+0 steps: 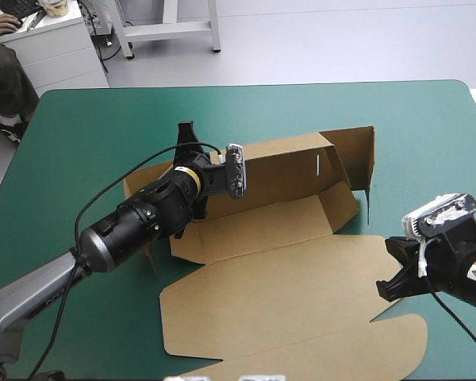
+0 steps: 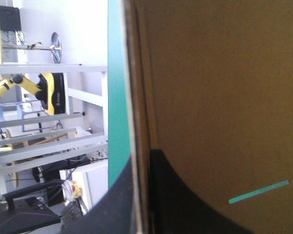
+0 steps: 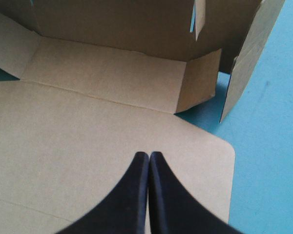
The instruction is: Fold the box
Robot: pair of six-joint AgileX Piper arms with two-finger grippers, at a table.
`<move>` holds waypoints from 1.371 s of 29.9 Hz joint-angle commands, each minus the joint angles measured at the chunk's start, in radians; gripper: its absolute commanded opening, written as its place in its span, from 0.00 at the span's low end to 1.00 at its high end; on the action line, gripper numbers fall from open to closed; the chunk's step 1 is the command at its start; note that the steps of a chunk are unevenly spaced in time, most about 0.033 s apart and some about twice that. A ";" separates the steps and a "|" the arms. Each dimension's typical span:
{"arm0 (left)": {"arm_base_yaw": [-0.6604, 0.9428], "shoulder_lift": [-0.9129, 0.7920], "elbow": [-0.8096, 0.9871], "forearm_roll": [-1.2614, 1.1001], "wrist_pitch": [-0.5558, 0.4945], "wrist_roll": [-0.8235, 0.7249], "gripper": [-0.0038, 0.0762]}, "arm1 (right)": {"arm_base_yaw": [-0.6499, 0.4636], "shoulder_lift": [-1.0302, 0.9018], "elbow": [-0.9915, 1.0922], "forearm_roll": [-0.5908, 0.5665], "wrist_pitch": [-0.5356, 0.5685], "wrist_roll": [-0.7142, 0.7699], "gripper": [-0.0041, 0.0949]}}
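- Box (image 1: 278, 294) of brown board lies from the centre to the lower right of the high view on the teal-green cover (image 1: 79, 143). Its lid panel (image 1: 246, 317) lies flat, while its rear wall (image 1: 282, 171) and right side wall (image 1: 362, 155) stand raised.
- We see the left gripper (image 1: 187, 133), upper left of centre, clenched on the rear wall's left end. In its wrist view the board's edge runs between the black fingers (image 2: 171, 204).
- Lower right, the right gripper (image 1: 390, 274) is clenched on nothing, its fingertips (image 3: 136, 185) meeting in a point over the lid panel's right edge.
- We judge the wall-raising step is in hand and only partly done.
- Next, we think, the right claw must reach the right side wall and turn it inward while the left holds the rear wall upright.
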 commanded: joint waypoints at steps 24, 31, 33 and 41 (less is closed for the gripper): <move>-0.006 -0.131 0.211 0.278 -0.202 -0.258 0.04 | 0.005 0.002 -0.089 -0.016 -0.105 0.088 0.48; -0.006 -0.118 0.211 0.279 -0.206 -0.269 0.04 | 0.005 0.035 -0.195 -0.251 -0.138 0.230 0.83; -0.006 -0.115 0.211 0.279 -0.206 -0.271 0.04 | 0.005 0.056 -0.241 -0.295 -0.134 0.247 0.83; -0.006 -0.104 0.211 0.279 -0.206 -0.285 0.04 | 0.005 0.212 -0.420 -0.327 -0.146 0.243 0.83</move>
